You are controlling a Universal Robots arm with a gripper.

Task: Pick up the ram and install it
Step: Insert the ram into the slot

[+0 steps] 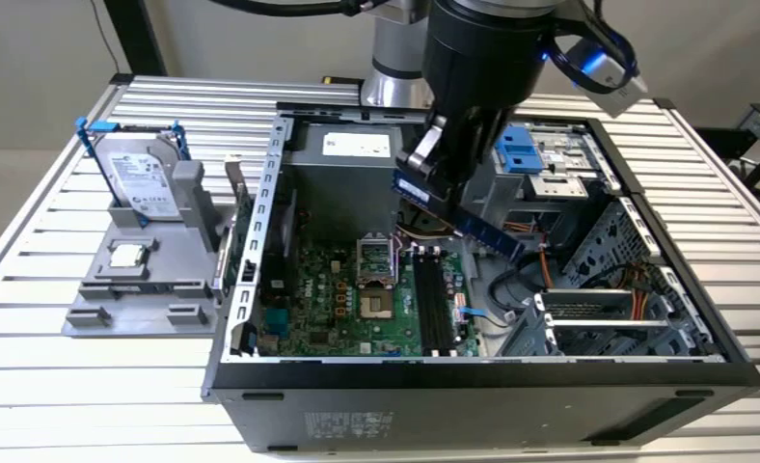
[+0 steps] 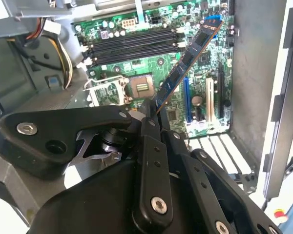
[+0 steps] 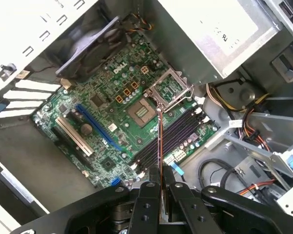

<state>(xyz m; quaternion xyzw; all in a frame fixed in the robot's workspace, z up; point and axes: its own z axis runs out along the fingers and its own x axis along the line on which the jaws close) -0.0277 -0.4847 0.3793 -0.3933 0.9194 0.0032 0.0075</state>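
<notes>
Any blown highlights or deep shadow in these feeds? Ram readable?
First wrist view: case panel blown white, ram edge-on but distinct. Second wrist view: ram evenly lit, end effector dark. Exterior view: motherboard somewhat shaded, ram visible.

The end effector (image 2: 154, 114) is closed on the ram (image 2: 185, 61) near its middle. From the grip the ram runs toward 1 o'clock, tilted, over the green motherboard (image 2: 151, 62). The black memory slots (image 2: 132, 45) lie at 10 o'clock of the ram's middle, crosswise to it; the ram is not seated there. The processor socket (image 2: 139, 87) sits at 9 o'clock of the ram, and the blue expansion slot (image 2: 186, 100) at 5 o'clock.
</notes>
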